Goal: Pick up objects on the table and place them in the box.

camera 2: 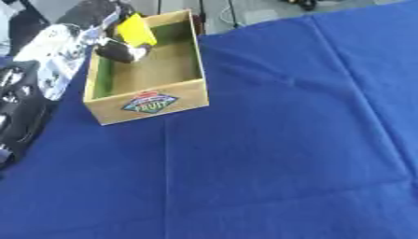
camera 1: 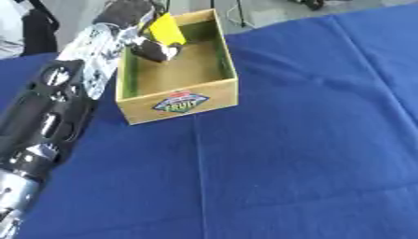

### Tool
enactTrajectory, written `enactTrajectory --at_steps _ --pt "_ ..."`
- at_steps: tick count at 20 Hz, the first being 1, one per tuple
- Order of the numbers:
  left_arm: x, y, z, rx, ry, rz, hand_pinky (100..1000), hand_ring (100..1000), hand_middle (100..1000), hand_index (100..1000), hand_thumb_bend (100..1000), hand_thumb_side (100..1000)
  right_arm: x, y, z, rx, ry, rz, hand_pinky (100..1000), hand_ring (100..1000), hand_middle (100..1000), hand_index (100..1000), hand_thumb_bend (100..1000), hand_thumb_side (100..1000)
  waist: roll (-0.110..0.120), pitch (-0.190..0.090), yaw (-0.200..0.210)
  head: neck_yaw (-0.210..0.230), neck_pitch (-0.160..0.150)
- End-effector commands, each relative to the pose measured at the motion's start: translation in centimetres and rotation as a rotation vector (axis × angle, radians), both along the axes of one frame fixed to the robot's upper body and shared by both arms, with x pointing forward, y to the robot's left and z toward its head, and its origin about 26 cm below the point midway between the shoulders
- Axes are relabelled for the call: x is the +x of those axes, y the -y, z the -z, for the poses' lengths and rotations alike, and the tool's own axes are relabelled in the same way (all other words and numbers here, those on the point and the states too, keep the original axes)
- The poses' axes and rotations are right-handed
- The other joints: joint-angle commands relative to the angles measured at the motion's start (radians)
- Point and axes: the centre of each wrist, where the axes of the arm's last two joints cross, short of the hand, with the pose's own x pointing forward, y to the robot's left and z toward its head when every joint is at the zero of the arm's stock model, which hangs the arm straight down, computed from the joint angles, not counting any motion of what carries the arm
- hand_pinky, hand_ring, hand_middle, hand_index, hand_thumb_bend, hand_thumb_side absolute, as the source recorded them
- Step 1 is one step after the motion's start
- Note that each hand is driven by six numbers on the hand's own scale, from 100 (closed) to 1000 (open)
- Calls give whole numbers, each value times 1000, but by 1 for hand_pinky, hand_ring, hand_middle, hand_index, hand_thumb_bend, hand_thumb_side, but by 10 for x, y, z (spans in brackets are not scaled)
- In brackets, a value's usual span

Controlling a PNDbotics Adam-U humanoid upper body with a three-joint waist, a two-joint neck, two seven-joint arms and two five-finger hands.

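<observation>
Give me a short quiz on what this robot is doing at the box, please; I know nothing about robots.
1. True or false: the left hand holds the yellow object over the wooden box.
2. Which colour is the tablecloth? A red, B blue, C white.
3. Fill in: the label on the box front reads ____.

Key: 1 true. 2 B. 3 FRUIT. The right hand shows in neither view.

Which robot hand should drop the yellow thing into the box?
The left. The left hand is already over the box, its fingers curled on the yellow thing, so it likely only has to let go. The right hand shows in neither view.
</observation>
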Motion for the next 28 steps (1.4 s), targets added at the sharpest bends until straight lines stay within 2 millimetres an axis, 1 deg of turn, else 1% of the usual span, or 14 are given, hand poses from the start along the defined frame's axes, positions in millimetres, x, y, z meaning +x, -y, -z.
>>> enactTrajectory --at_steps 1,3,5,6,8,9,11,16,18,19,20,22,23,28 --pt "-2 -1 -17 15 41 0 385 599 651 693 239 390 -5 0 -8 -11 26 2 652 683 517 731 100 899 -8 -21 -2 3 -12" --pt "-2 -1 -16 33 34 -5 515 707 750 745 314 440 -5 1 -8 -10 25 2 652 683 517 731 100 898 -9 -21 -1 3 -9" --pt "-1 -2 -16 52 28 -11 595 773 809 790 385 479 -5 1 -7 -8 25 4 652 683 517 731 100 897 -10 -21 -1 3 -8" --pt "-1 -2 -15 61 24 -15 628 801 829 831 454 518 -5 1 -7 -7 24 4 652 684 517 731 100 897 -10 -22 0 2 -7" --pt "-1 -3 -15 86 12 -26 652 825 849 884 558 576 -5 1 -7 -7 24 4 652 683 517 731 100 898 -11 -22 1 1 -3" --pt "-1 -4 -15 98 8 -33 675 845 866 919 692 670 -5 1 -7 -7 25 5 652 684 517 731 100 897 -12 -23 1 1 -1" --pt "0 -5 -14 122 -6 -53 695 863 880 953 781 736 -5 1 -8 -7 25 4 651 684 517 731 100 898 -13 -24 3 0 5" --pt "-4 -5 -20 123 23 -76 666 840 853 932 703 728 -5 1 -7 -4 24 4 651 684 517 731 100 898 -19 -28 7 3 21" --pt "-10 -6 -26 79 72 -61 625 810 826 925 611 710 -5 2 -6 -1 23 7 651 684 518 732 100 898 -23 -31 12 9 30" --pt "-14 -7 -31 42 105 -56 619 806 821 922 601 708 -5 2 -6 0 22 8 651 684 518 732 100 898 -25 -32 15 12 34" --pt "-20 -9 -37 -8 153 -47 583 777 792 908 561 783 -5 3 -6 2 21 11 652 684 518 732 100 898 -28 -34 18 15 40" --pt "-33 -12 -46 -106 233 -23 552 751 764 892 513 807 -5 3 -5 6 19 15 652 684 519 732 100 898 -31 -37 24 22 51" --pt "-43 -16 -51 -173 291 -9 534 732 744 879 419 832 -5 4 -4 9 19 17 652 685 519 732 100 897 -34 -40 30 33 60" --pt "-80 -28 -54 -390 450 32 507 705 721 874 364 887 -5 6 -2 21 15 26 652 685 519 732 100 896 -42 -50 50 78 84"
